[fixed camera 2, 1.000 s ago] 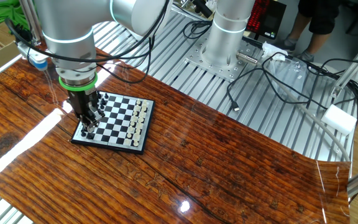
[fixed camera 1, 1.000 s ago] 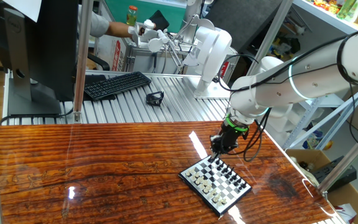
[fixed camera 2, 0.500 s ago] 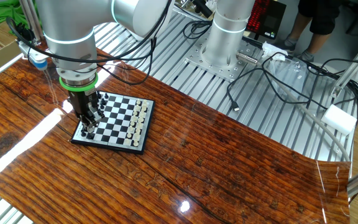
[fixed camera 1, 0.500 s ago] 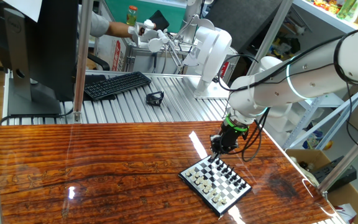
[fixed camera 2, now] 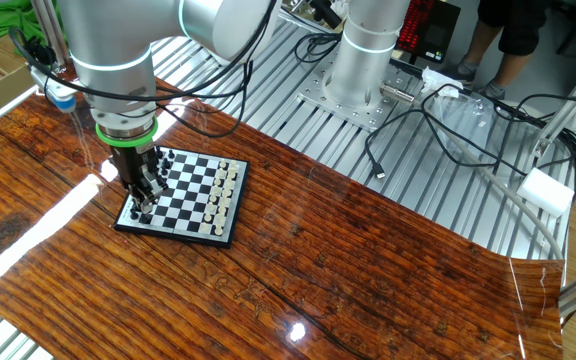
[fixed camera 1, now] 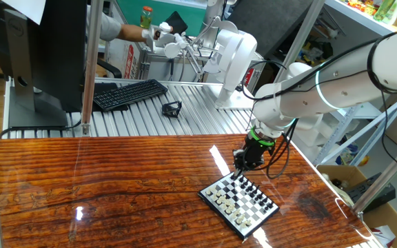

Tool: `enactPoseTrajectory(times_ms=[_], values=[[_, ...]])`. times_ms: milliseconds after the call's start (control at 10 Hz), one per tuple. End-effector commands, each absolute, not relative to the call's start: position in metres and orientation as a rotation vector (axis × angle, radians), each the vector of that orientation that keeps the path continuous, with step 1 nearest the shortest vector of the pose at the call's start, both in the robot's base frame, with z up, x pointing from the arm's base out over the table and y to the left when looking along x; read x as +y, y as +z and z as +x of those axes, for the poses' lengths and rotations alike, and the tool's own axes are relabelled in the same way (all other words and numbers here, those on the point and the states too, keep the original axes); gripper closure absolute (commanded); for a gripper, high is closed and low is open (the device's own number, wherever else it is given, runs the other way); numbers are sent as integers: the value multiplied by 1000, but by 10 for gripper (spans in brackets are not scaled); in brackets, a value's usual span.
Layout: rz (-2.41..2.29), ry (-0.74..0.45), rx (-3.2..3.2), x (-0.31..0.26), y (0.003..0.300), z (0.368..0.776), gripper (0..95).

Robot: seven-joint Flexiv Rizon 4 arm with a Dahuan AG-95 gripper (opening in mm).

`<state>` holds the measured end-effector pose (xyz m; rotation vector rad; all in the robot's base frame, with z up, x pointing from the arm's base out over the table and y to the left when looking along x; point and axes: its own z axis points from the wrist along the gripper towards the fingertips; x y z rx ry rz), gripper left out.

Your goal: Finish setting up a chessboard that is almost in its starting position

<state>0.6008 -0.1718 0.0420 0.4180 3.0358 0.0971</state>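
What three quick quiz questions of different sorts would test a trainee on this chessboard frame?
1. True or false: the small black-and-white checkered chessboard lies on the glossy wooden tabletop.
2. Over which side of the board is the black two-finger gripper? A) black pieces B) white pieces C) off the board
3. Fill in: the black keyboard rests on the ribbed ____ surface behind the wood.

Key: 1 true; 2 A; 3 metal.
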Motion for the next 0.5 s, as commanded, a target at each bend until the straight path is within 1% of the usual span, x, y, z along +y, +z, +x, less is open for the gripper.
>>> enactPoseTrajectory(times_ms=[100,500], values=[[421,96,3034,-172,39,601,950],[439,97,3032,-172,39,601,950]])
